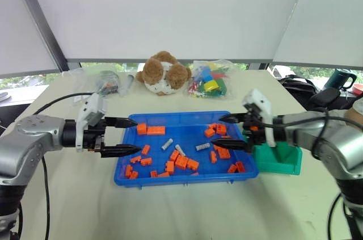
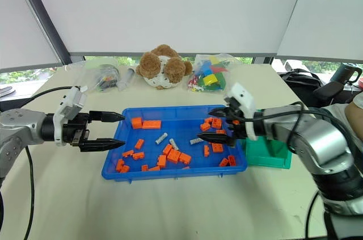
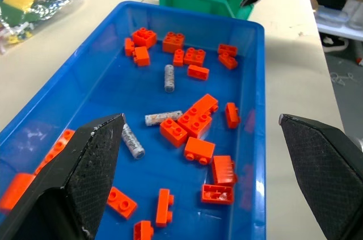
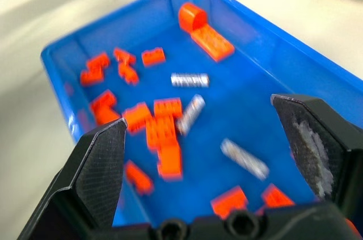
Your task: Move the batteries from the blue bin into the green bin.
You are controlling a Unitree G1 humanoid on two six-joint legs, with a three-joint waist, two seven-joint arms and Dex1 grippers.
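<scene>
Left eye view shows the blue bin [image 1: 184, 179] in the middle of the pale table [image 1: 170, 211], with the green bin [image 1: 279, 160] set just beside its right end. Three batteries [image 1: 181, 147] lie loose on the floor of the blue bin near its centre, close to one another and ringed by scattered orange bricks [image 1: 182, 162]; none of them is being held or touched.

From the left, the left gripper [image 1: 126, 136] points in across the left end of the blue bin, its two black fingers spread wide with nothing between them. The right gripper [image 1: 229, 132] reaches in from the right over the right end of the blue bin, fingers likewise spread wide and empty. In the left wrist view, the tips of the right gripper hang in front of the green bin, above the bricks at that end.

At the far side of the table sits a brown and white plush toy [image 1: 165, 73], with a clear bag of coloured blocks [image 1: 209, 79] to its right and another clear bag [image 1: 108, 82] to its left.
</scene>
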